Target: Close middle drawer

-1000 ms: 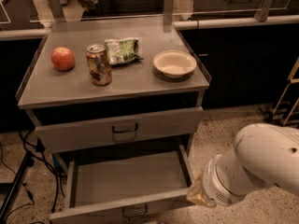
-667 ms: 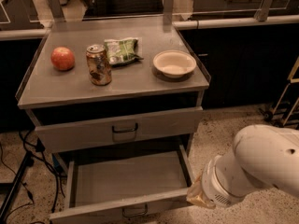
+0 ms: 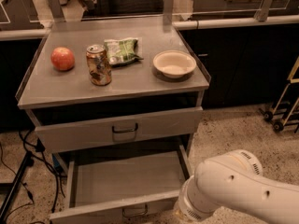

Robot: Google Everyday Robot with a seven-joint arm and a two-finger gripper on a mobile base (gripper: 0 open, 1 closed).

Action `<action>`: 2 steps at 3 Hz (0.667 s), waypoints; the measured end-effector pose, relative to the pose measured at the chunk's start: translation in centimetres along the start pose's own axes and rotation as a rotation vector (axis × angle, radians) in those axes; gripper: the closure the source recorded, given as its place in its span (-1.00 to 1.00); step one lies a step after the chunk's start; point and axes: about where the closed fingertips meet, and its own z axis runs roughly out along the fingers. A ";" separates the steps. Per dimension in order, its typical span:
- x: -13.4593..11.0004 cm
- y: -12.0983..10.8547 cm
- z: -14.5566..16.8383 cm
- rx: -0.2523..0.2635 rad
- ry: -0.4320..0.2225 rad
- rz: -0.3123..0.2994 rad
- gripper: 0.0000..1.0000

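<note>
The white arm (image 3: 238, 190) is reaching in from the near right, and its bulk is hiding nearly all of the gripper (image 3: 181, 213). Only a tan sliver is showing by the near right corner of the middle drawer (image 3: 126, 177), so I cannot tell whether the closed gripper is touching the drawer. The drawer is standing pulled well out toward me, and the picture's bottom edge is cutting off its front panel below the small handle (image 3: 134, 212). Above it the top drawer (image 3: 154, 125) is sitting almost shut under the cart top (image 3: 140, 80), which is carrying an apple (image 3: 62, 59), a can (image 3: 99, 65), a green bag (image 3: 122, 50) and a bowl (image 3: 174, 63). Compared with a moment ago, the arm is sitting lower in view, while the drawer is staying just as far out.
</note>
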 end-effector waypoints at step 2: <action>-1.9 -0.4 6.9 0.019 0.030 0.017 1.00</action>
